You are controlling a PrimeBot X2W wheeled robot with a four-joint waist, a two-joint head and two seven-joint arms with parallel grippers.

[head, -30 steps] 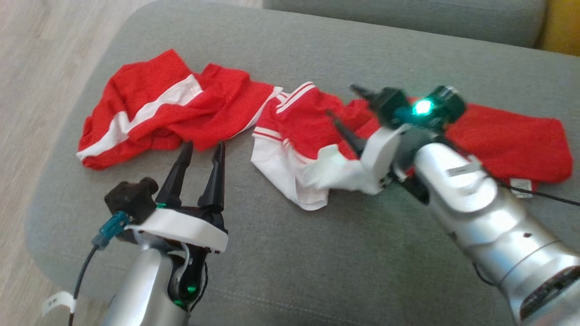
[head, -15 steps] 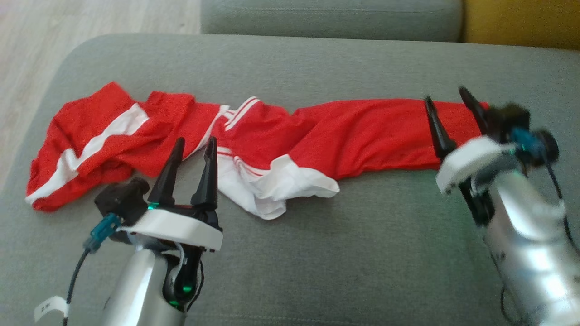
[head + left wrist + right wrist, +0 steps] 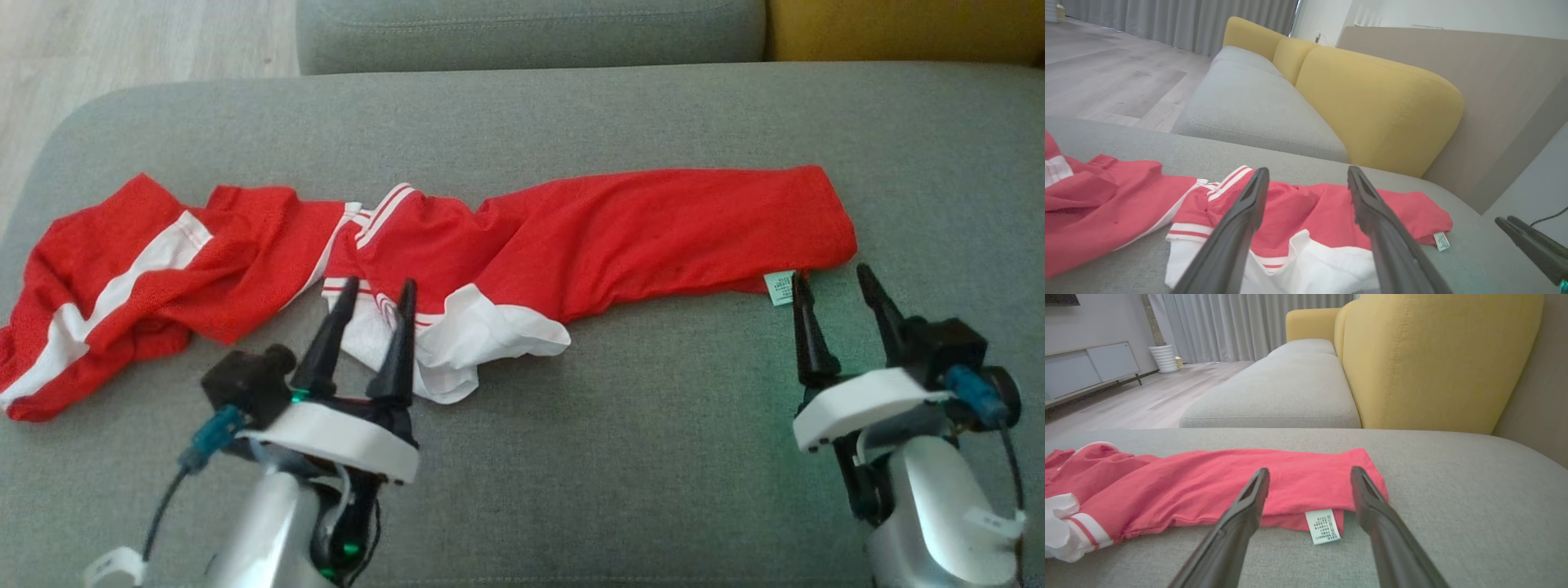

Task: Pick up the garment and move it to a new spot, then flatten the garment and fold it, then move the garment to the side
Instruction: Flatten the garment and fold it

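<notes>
A red garment (image 3: 637,229) with white stripes and a white sleeve lies stretched in a long rumpled band across the grey cushion (image 3: 620,457). My left gripper (image 3: 380,286) is open, its tips over the white sleeve near the garment's middle, holding nothing. My right gripper (image 3: 833,278) is open just short of the garment's right end, beside the small white care label (image 3: 780,287). The left wrist view has the garment (image 3: 1306,208) beyond the open left gripper (image 3: 1306,173). In the right wrist view the label (image 3: 1323,526) lies between the open fingers (image 3: 1249,506) of the right gripper (image 3: 1308,471).
Behind the cushion are a second grey seat (image 3: 522,33) and a yellow backrest (image 3: 906,28). Wood floor (image 3: 122,41) lies at the upper left beyond the cushion's rounded edge. The near half of the cushion is bare fabric.
The head camera has swung, shifting the whole picture. My right gripper has left the garment's middle and is now open by its right end. The garment's right part now lies uncovered and stretched out.
</notes>
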